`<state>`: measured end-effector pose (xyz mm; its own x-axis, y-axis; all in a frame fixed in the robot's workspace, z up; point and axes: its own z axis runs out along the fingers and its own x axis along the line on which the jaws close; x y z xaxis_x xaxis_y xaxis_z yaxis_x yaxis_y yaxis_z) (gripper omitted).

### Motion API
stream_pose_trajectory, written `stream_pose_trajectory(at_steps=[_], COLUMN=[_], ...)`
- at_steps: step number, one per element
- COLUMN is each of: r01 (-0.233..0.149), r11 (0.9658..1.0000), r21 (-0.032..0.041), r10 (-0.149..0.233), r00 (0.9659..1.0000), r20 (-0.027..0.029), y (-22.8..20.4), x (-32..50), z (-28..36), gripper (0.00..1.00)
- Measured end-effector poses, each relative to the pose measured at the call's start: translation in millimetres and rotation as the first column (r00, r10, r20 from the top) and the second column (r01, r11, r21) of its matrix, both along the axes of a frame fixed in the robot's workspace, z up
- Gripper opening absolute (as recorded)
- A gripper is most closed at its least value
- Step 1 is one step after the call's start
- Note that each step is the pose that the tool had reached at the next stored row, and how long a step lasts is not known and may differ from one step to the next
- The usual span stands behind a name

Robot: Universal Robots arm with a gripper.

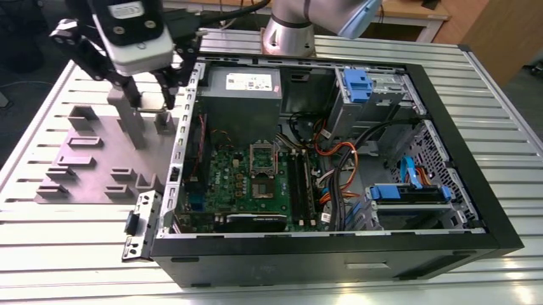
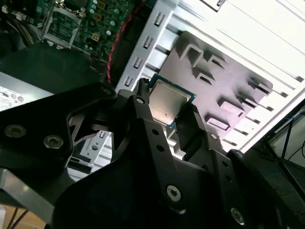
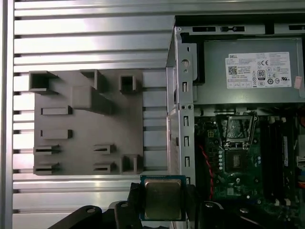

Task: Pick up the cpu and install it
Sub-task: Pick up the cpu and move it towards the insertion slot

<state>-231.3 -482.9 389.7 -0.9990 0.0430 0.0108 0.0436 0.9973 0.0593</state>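
The cpu (image 1: 152,101), a small flat square chip with a silvery top and thin rim, hangs between the black fingers of my gripper (image 1: 151,105). The gripper is shut on it, pinching two opposite edges. Both wrist views show the cpu (image 2: 167,102) (image 3: 163,198) held in the fingertips (image 2: 139,102) (image 3: 136,196). It is lifted above the grey holder plate (image 1: 85,165), just outside the left wall of the open computer case (image 1: 182,146). The motherboard's silver socket frame (image 1: 263,155) (image 3: 238,130) lies inside the case, to the exterior view's right of the gripper.
The grey holder plate (image 3: 86,124) carries raised blocks and slots. Inside the case are a power supply (image 1: 241,86), orange and black cables (image 1: 339,159), memory slots (image 1: 297,184) and blue drive bays (image 1: 407,194). A slatted metal table (image 1: 76,241) surrounds everything.
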Motion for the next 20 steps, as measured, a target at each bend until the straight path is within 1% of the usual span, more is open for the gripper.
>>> stream_pose_trajectory(at_steps=[13, 15, 16, 20], r01=[0.000, 0.000, 0.000, 0.000], r11=[1.0000, 1.0000, 1.0000, 1.0000], r21=[0.0001, 0.0002, 0.0001, 0.0001], r10=[0.000, 0.000, 0.000, 0.000], r00=[1.0000, 1.0000, 1.0000, 1.0000], r20=[0.0001, 0.0001, 0.0001, 0.0001], y=[0.0, 0.0, 0.0, 0.0], x=[58.3, 64.1, 65.5, 66.6], z=[-5.8, -6.4, -6.4, -6.6], gripper=[0.47, 0.47, 0.47, 0.47])
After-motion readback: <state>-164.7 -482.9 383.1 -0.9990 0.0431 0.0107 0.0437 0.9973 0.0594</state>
